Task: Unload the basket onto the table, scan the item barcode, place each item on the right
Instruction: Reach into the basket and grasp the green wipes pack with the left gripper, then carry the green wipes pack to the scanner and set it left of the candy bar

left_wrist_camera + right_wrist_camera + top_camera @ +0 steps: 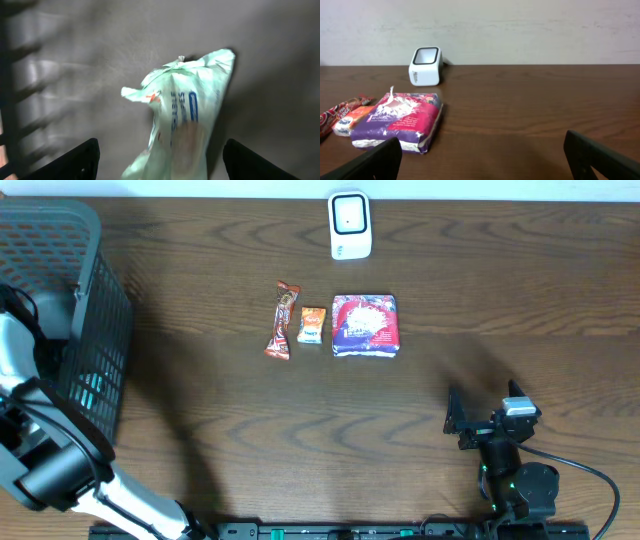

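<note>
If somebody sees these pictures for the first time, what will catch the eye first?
The bright purple packet at the table's middle stands out, with a white scanner beyond it at the far edge. At the left edge stands a large grey basket, and the left wrist view is filled by a crumpled pale green packet.

The white scanner (350, 224) stands at twelve o'clock on the table (520, 280), its dark-rimmed window on top. At six o'clock from it three items lie flat in a row: a purple-and-pink pouch (365, 325), a small orange packet (312, 325) just beside it at nine o'clock, then a long red-brown candy bar (281, 320) lying roughly twelve-to-six. A crinkled pale green bag (182, 120) (blue lettering, blurred) shows against a grey surface (100, 50).
</note>
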Action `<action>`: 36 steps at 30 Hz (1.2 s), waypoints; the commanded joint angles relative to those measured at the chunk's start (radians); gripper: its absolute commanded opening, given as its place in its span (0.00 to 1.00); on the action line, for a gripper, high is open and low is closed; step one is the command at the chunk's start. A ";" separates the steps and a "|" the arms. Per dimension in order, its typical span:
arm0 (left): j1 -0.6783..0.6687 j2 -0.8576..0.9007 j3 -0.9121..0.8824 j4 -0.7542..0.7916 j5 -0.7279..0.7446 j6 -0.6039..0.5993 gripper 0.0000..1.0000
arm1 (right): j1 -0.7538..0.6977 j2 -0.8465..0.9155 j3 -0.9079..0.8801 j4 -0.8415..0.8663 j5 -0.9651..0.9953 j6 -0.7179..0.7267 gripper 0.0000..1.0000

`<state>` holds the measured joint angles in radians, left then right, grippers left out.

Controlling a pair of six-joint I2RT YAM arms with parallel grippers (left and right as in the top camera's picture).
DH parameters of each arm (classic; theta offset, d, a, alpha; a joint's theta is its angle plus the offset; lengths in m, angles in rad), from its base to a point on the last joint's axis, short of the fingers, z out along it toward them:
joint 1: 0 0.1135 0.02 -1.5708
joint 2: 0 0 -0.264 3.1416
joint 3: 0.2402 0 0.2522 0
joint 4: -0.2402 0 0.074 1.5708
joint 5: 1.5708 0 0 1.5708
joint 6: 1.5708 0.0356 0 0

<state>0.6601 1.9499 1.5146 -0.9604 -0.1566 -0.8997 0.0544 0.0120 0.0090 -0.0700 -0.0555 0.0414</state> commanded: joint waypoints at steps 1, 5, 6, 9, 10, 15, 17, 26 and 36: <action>0.003 0.061 -0.005 0.005 -0.019 0.013 0.79 | -0.002 -0.005 -0.003 -0.002 -0.003 0.010 0.99; 0.003 0.103 -0.005 0.009 -0.020 0.013 0.46 | -0.002 -0.005 -0.003 -0.002 -0.003 0.010 0.99; 0.003 0.105 -0.005 0.008 -0.020 0.013 0.35 | -0.002 -0.005 -0.003 -0.002 -0.003 0.010 0.99; 0.003 0.101 -0.005 0.008 -0.020 0.013 0.19 | -0.002 -0.005 -0.003 -0.002 -0.003 0.010 0.99; 0.003 0.099 -0.005 0.008 -0.019 0.013 0.09 | -0.002 -0.005 -0.003 -0.002 -0.003 0.010 0.99; 0.003 0.048 0.037 0.000 0.026 0.060 0.07 | -0.002 -0.005 -0.003 -0.002 -0.003 0.010 0.99; 0.003 -0.011 0.063 0.001 0.044 0.061 0.07 | -0.002 -0.005 -0.003 -0.002 -0.003 0.010 0.99; -0.004 -0.428 0.096 0.100 0.061 0.061 0.07 | -0.002 -0.005 -0.003 -0.002 -0.003 0.010 0.99; -0.211 -0.699 0.096 0.219 0.369 0.187 0.07 | -0.002 -0.005 -0.003 -0.002 -0.003 0.010 0.99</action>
<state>0.5243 1.2499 1.6108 -0.7750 0.0948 -0.8219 0.0544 0.0120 0.0090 -0.0700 -0.0555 0.0414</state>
